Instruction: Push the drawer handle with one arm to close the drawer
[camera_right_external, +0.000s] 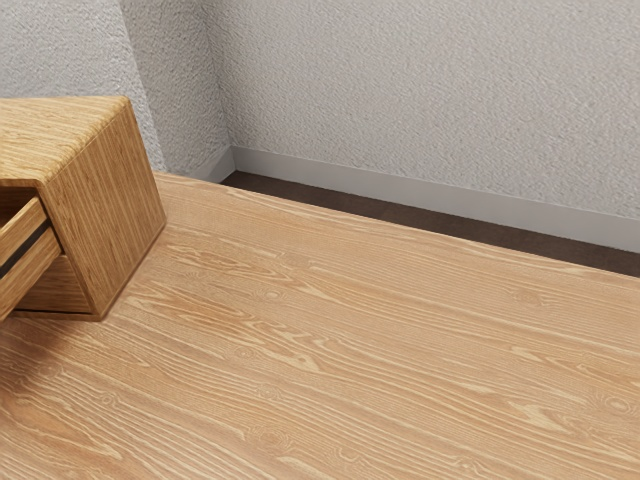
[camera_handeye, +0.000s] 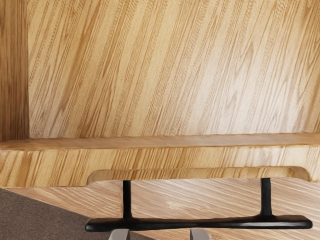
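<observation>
Handle (camera_handeye: 170, 223) blocks drawer front (camera_handeye: 45, 167); open gap between its posts (camera_handeye: 266, 200).

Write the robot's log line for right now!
drawer: open | handle: black, on its front | end effector: open, near handle | closing: unfinished

Room, kind unclear: textured walls (camera_right_external: 420, 90), baseboard (camera_right_external: 420, 194)

One camera looks from the side, farther back, down across the table (camera_right_external: 350, 350) to the wall (camera_right_external: 430, 90). The wrist camera looks down, close over the drawer (camera_handeye: 55, 167). Both see some drawer and table.
</observation>
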